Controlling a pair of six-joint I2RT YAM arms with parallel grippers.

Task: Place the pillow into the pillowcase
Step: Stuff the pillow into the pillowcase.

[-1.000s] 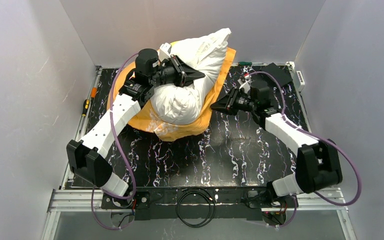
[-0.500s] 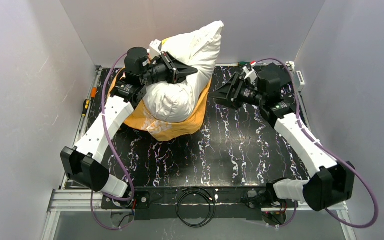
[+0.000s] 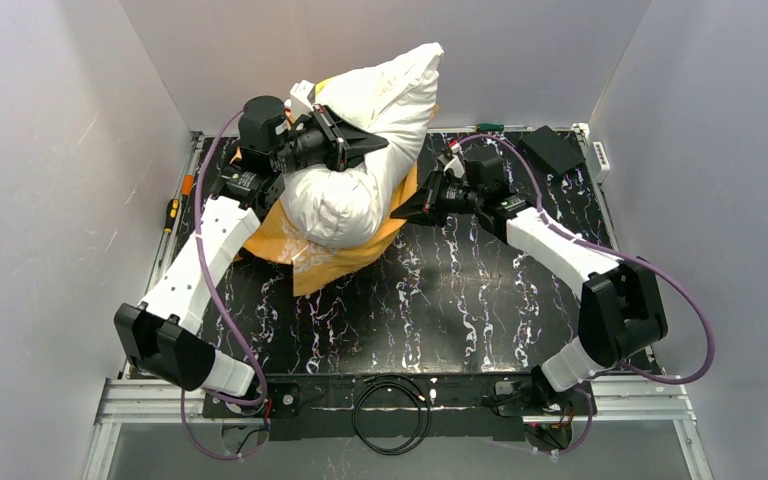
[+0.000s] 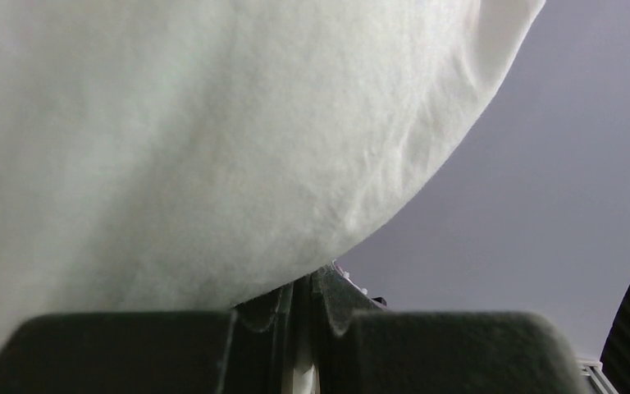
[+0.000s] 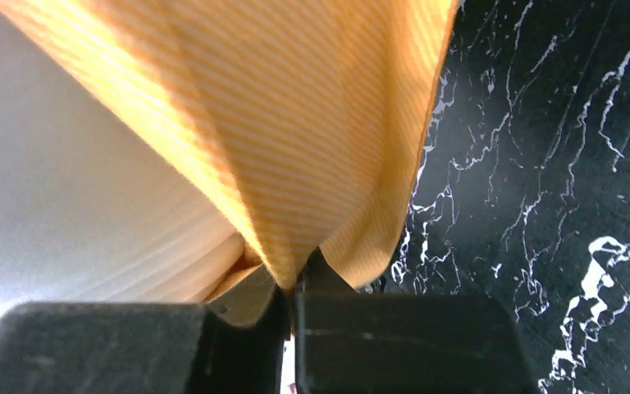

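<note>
Right wrist: pillowcase (image 5: 295,123) in closed right claw (image 5: 292,281); pillow (image 4: 172,139) in closed left claw (image 4: 302,292).

right gripper (image 3: 401,211) moved in, pinching pillowcase (image 3: 305,263) edge

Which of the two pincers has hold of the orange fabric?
The right pincer: its jaws pinch a fold of the orange pillowcase. The left pincer is closed on the white pillow instead.
</note>
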